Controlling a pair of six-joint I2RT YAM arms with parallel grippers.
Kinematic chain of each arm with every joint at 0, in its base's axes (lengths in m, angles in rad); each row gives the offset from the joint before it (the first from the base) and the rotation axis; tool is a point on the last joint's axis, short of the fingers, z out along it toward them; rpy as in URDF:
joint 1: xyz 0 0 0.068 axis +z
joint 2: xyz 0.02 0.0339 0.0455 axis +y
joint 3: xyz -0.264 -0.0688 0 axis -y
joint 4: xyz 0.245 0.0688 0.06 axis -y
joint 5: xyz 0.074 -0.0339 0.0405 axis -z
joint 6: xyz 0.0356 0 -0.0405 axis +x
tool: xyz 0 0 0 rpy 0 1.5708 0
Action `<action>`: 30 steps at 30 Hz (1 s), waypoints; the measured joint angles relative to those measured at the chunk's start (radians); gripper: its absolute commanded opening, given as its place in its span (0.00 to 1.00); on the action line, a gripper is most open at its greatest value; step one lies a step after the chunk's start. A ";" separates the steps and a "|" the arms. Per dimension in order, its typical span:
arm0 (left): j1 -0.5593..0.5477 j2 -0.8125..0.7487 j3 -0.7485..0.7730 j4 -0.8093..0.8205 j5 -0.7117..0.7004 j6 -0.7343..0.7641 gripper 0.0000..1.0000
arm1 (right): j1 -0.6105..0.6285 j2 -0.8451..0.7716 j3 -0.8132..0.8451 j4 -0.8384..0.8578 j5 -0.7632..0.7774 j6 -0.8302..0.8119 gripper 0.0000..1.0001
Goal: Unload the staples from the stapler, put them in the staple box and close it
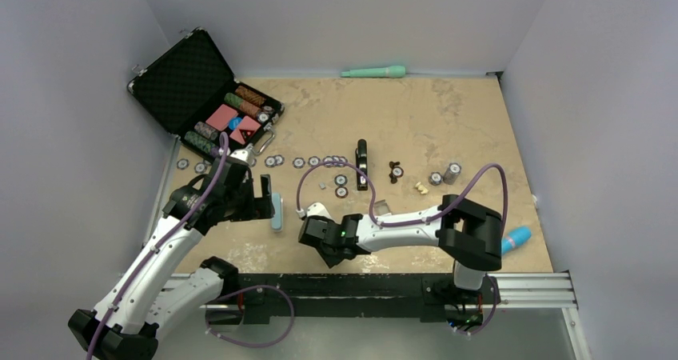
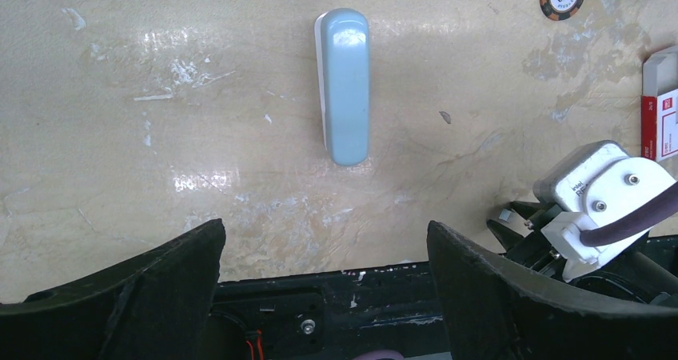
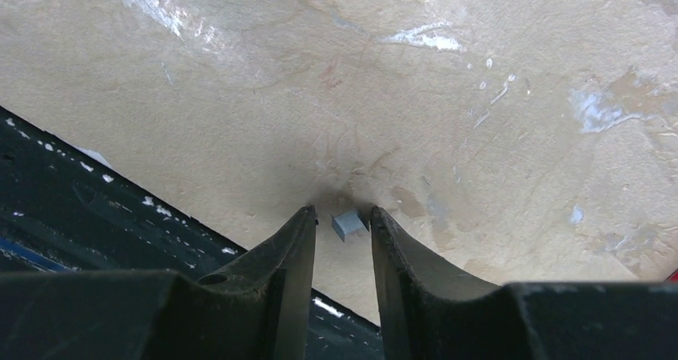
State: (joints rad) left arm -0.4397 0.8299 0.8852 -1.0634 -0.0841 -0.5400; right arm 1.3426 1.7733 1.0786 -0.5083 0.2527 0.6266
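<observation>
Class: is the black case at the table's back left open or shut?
Open: the black case has its lid tilted back, and chips show inside.

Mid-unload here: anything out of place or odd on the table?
Poker chips lie strewn in a loose row across the table, outside the open case. The staples sit between the tips of the right tool, close to the table's near edge; whether they are gripped is unclear.
</observation>
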 measured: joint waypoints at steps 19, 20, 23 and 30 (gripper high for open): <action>0.001 0.000 0.000 0.000 0.000 0.000 1.00 | 0.000 -0.037 -0.044 -0.002 -0.024 0.035 0.37; 0.001 0.000 0.000 0.000 0.000 0.000 1.00 | 0.000 -0.034 -0.039 -0.007 -0.022 0.035 0.37; 0.001 -0.002 0.000 0.000 0.000 0.000 1.00 | 0.005 -0.019 -0.020 -0.030 -0.008 0.041 0.38; 0.001 -0.006 0.000 0.000 0.000 0.000 1.00 | 0.006 0.016 0.026 -0.083 0.019 0.074 0.38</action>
State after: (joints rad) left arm -0.4389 0.8234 0.8852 -1.0634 -0.0837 -0.5400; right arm 1.3487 1.7893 1.1049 -0.5915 0.2718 0.7006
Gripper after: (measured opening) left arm 0.997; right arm 0.376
